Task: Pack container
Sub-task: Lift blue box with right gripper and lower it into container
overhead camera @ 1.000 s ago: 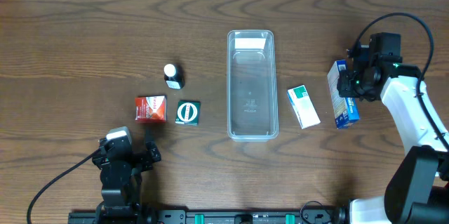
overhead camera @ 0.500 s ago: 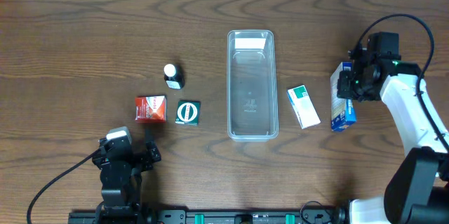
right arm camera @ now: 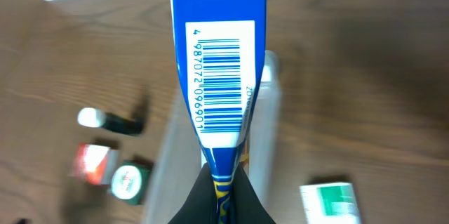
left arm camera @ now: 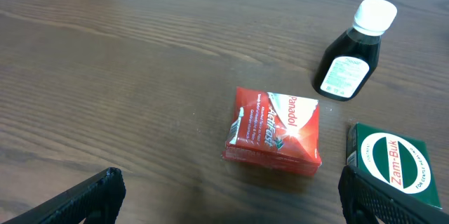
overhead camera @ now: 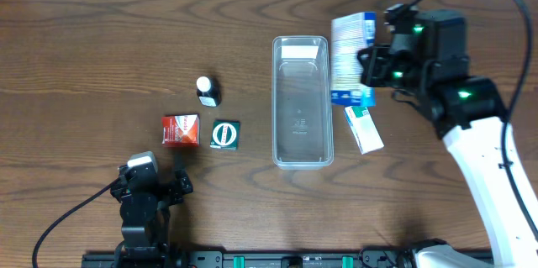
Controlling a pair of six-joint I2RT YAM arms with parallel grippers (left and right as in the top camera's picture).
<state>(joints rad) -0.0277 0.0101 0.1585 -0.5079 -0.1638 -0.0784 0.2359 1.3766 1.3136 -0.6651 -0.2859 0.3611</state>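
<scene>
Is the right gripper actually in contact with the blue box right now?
Touching. The right wrist view shows the right gripper pinching the lower edge of the blue box, with its dark fingers pressed against both sides and no gap.

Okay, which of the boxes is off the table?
The blue and white box, held by the right gripper near the container. The red box, the dark green box and the white-and-green box lie on the table.
</scene>
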